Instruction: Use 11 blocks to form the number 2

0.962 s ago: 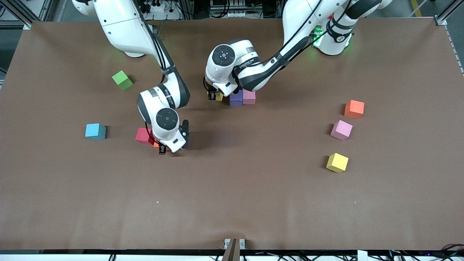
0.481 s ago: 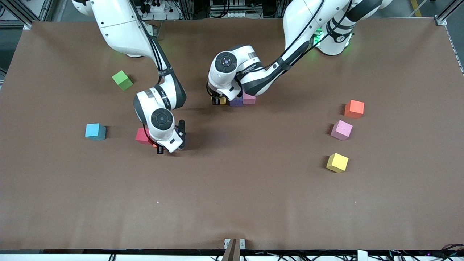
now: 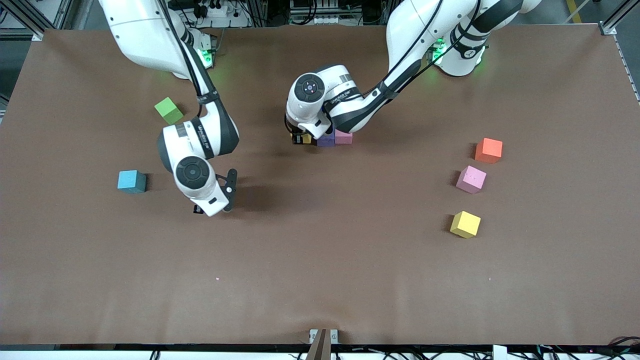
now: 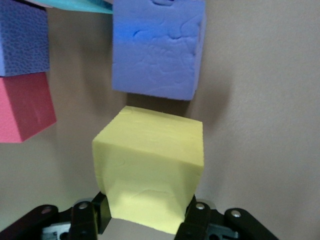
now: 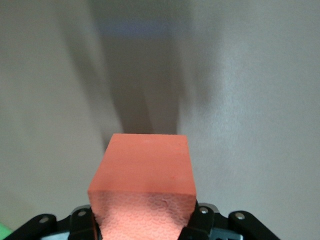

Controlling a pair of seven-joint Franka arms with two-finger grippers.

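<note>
Light blue block [image 3: 132, 181] sits toward the right arm's end. The right gripper [image 3: 199, 209] pinches an orange block [image 5: 142, 185] above bare table. Mid-table, the left gripper [image 3: 299, 139] clamps a yellow block [image 4: 150, 167] just beside the purple block [image 3: 326, 141], pink block [image 3: 344, 137] alongside. The arm's lettering is unreadable. Orange [image 3: 488, 150], pink [image 3: 471, 179] and yellow [image 3: 465, 224] blocks sit loose toward the left arm's end.

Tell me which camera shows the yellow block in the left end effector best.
Left wrist view: the held yellow block sits in the lower middle of the frame, clamped in the left end effector beside a purple block. The front view shows only a sliver under the wrist. The right wrist view misses it.
</note>
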